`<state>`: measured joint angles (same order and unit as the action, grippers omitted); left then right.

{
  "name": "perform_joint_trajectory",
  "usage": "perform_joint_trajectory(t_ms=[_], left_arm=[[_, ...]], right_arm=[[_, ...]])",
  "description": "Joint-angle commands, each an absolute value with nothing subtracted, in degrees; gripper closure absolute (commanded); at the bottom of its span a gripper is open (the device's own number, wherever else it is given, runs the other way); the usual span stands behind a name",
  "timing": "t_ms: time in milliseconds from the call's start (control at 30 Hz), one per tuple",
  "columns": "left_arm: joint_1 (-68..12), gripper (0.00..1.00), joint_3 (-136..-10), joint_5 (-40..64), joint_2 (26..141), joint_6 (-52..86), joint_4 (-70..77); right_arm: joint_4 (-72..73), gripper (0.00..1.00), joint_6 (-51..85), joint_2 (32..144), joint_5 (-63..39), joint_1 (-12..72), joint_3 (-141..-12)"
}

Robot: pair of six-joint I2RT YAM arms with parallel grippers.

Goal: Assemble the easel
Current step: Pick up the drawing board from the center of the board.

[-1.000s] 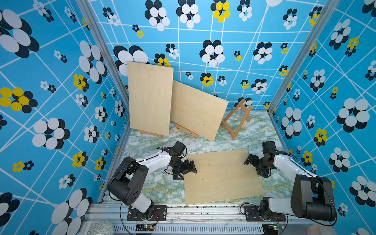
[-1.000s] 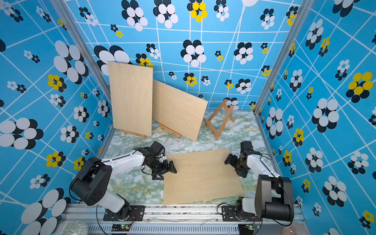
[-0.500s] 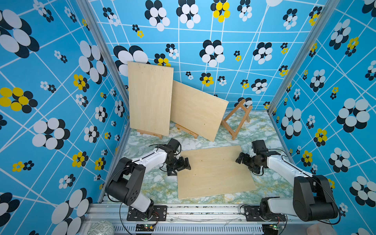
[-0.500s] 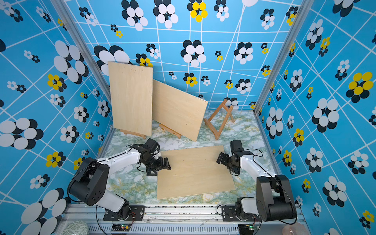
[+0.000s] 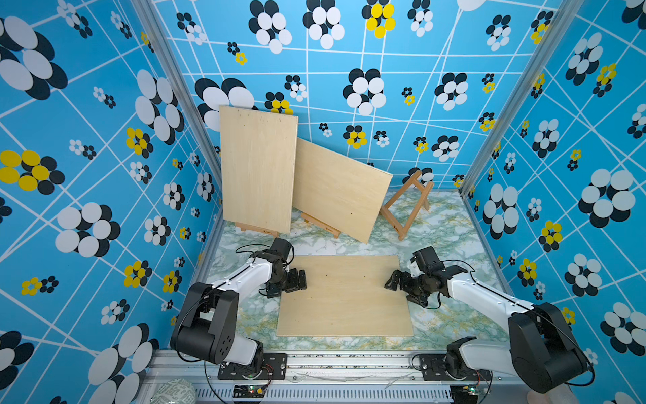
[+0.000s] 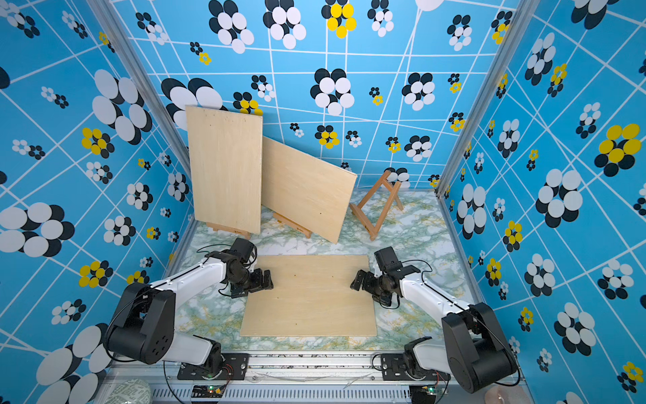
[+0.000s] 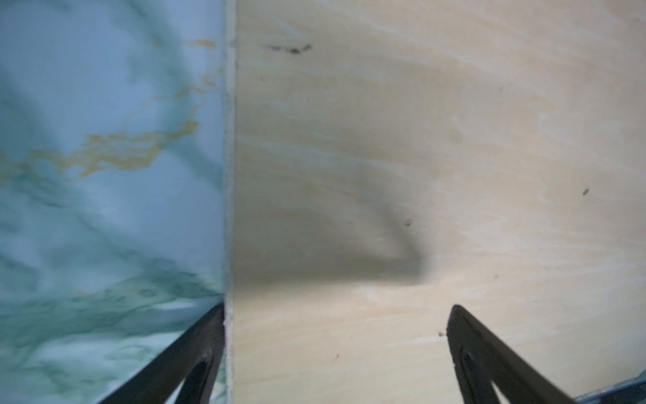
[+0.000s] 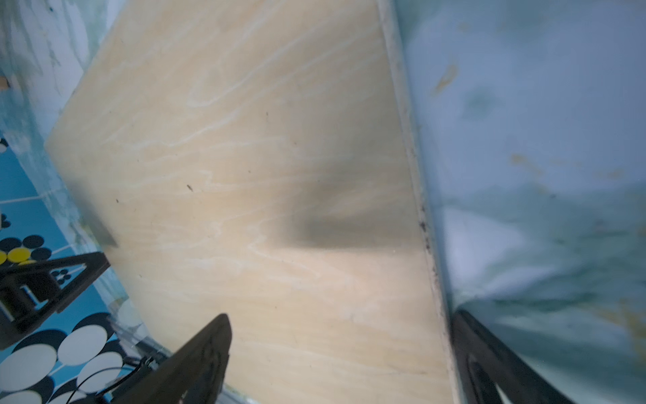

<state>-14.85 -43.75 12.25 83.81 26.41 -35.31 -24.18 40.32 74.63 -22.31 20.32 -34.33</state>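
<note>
Lying flat on the table [image 5: 454,224], the thin, stiff plywood board [image 5: 344,295] sat between left gripper [image 5: 299,280] and right gripper [image 5: 392,282], both jaws spread at its side edges, probably the best holds.

Your left arm [image 5: 244,278] and right arm [image 5: 489,302], white shells between bulky black joint housings, thin black cables [image 5: 249,247] looping off your wrists, black triangular fingers [image 7: 190,353], black screwed base plates [image 5: 276,362].
</note>
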Motion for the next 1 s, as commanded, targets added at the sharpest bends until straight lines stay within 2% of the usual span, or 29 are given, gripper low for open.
perform_joint_trajectory(t_ms=[0,200,300,500,767,967], left_arm=[[-16.08,0.01,-42.89,23.73,84.27,25.58,-33.38],[-14.24,0.01,-43.65,23.60,83.63,25.97,-33.61],[-13.81,0.01,-44.09,23.78,83.60,26.13,-33.50],[-13.71,0.01,-44.13,23.19,84.82,25.85,-33.07],[-13.54,0.01,-42.24,24.85,87.24,26.38,-29.45],[-13.61,0.01,-42.26,26.32,88.69,27.05,-27.84]], right_arm=[[-25.62,0.01,43.06,76.82,-42.93,23.99,-30.45],[-34.72,0.01,31.26,80.48,-36.53,23.57,-36.00],[-34.71,0.01,28.87,81.95,-32.87,22.30,-37.13],[-31.39,0.01,27.06,84.49,-35.09,17.15,-36.43],[-28.30,0.01,28.92,86.14,-38.93,16.88,-34.65],[-23.04,0.01,32.83,80.35,-46.26,16.87,-32.73]])
